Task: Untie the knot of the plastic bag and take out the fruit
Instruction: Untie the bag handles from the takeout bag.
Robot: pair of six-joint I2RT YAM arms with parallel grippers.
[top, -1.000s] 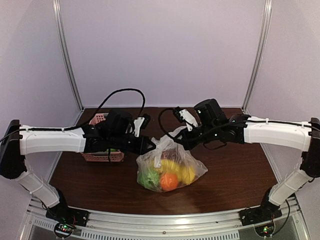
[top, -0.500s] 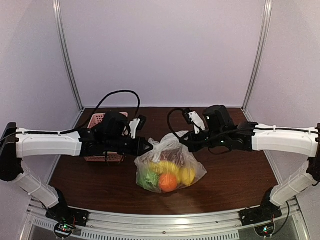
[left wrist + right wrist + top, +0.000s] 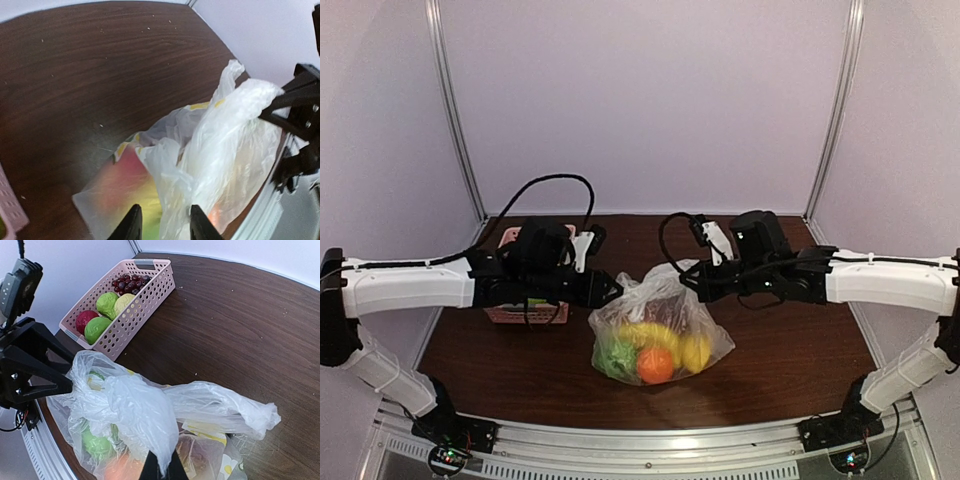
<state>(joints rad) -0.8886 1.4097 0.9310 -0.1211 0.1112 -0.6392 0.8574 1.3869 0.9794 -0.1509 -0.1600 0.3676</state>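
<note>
The clear plastic bag lies mid-table with an orange, a long yellow fruit and a green one inside. Its top film is drawn up in loose flaps; I can make out no knot. My right gripper is shut, pinching a fold of the bag's upper film, at the bag's top right. My left gripper stands at the bag's top left, jaws apart with a loose fold of film lying between them. A red fruit shows through the bag.
A pink slotted basket sits at the table's left behind the left arm, holding grapes, light green fruits and a red one. Dark wood table stretches to the right of the bag. Frame posts stand at the back corners.
My left gripper's jaws have opened and drawn slightly left off the film. The right gripper pulled its fold rightward earlier and now holds still. The bag's top has spread.
</note>
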